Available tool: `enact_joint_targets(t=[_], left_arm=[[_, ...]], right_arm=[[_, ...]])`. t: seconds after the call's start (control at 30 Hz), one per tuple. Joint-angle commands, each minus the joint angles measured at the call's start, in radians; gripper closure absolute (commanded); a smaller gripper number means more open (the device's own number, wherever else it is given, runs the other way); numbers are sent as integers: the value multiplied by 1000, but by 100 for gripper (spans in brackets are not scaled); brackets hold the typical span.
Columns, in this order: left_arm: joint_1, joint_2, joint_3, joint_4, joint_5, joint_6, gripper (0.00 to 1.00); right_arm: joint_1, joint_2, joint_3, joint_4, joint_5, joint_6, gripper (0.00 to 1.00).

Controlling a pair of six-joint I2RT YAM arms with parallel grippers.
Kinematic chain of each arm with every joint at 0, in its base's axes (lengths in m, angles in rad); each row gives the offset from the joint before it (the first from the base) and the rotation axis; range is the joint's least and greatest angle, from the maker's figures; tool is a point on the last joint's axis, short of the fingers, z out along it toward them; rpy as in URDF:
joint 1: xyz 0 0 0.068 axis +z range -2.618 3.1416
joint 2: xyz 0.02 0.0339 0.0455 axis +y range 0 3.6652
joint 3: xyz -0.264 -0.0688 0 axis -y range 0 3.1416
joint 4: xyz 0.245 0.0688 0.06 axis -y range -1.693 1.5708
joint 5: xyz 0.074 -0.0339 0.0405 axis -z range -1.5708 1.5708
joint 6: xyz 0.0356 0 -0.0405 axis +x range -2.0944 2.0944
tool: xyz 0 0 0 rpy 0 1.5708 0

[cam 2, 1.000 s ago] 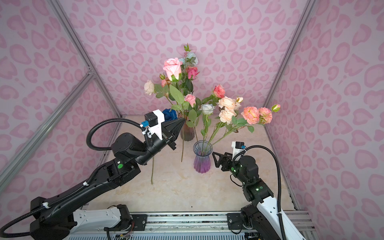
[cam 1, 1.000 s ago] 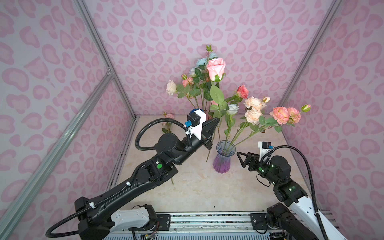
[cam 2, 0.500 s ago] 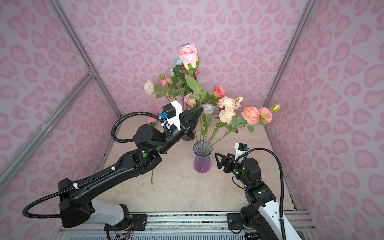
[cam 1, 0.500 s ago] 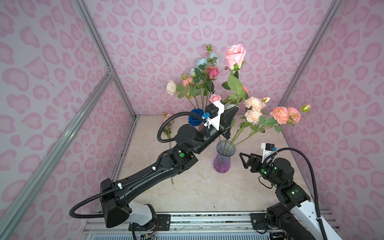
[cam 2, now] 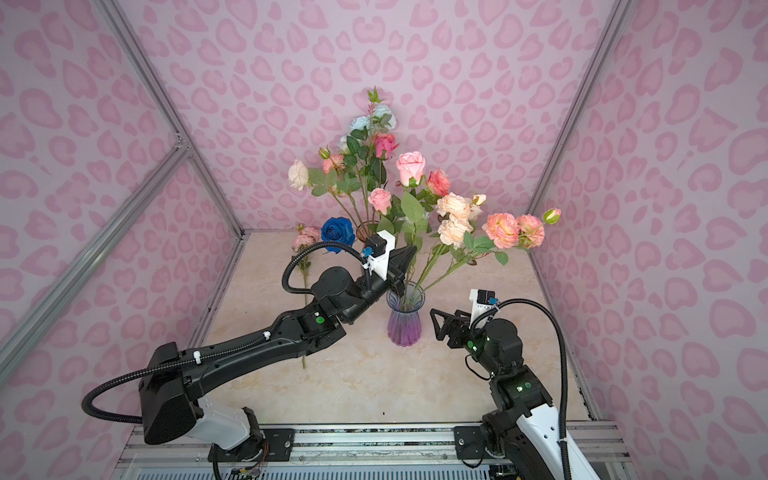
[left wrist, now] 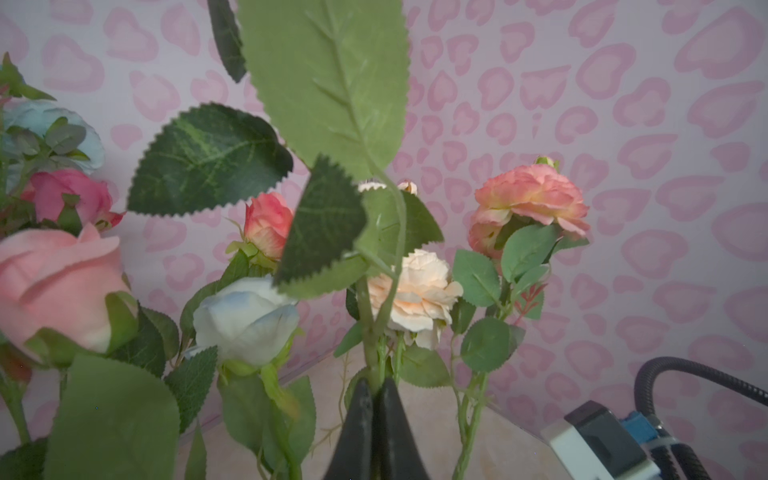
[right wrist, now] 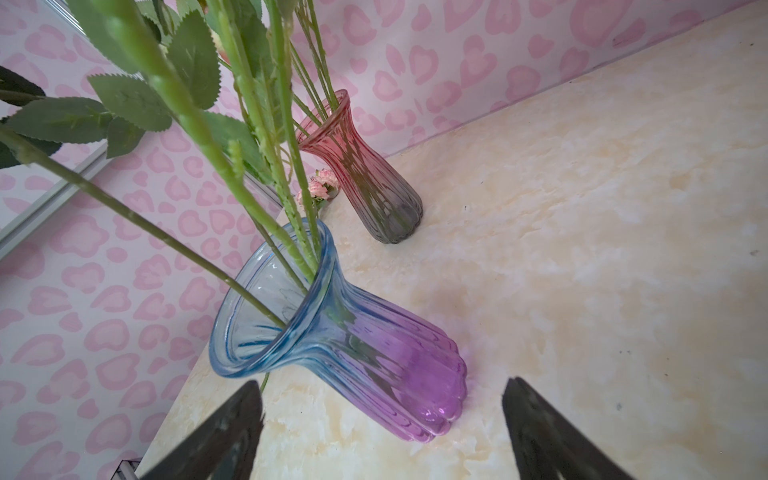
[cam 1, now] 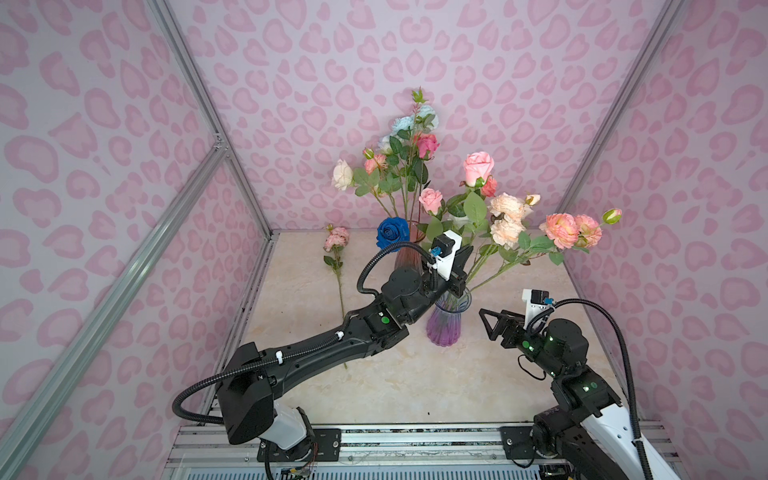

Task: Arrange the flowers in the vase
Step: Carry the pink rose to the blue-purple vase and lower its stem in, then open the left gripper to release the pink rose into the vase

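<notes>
Left fingers (left wrist: 360, 415) pinch shut on a rose stem (left wrist: 368, 332) — above the purple vase (cam 1: 444, 328). Right fingers (right wrist: 226, 432) gape wide beside it, empty.

Bare tabletop (cam 1: 407, 386) lies open before the purple vase (cam 1: 444, 328). Its mouth is crowded with stems (right wrist: 297, 245). The left gripper (left wrist: 374, 386), clamped on the pink rose (cam 1: 478, 168) stem, hangs over the rim. The right gripper (cam 1: 489, 325), jaws spread, stands near, apart. Peach blooms (cam 1: 561, 228) overhang to the right. The red vase (right wrist: 374, 178) blocks behind, and a loose pink flower (cam 1: 337, 239) lies to the left.
</notes>
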Motion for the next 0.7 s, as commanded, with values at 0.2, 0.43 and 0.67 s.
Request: enact_joint_targets(t=[0.2,0.43,0.67], left_arm=[[-1,-49,-78,-87,-40,-85,52],[-17,-148,-176,-176,-30,-143,33],[-27,-355,-347,-268,-63,-165,36]], right_arm=[[0,20,0,14,-9,1,9],[0,31,7,12,-12,9,9],[0,56,29,6,-20,12,9]])
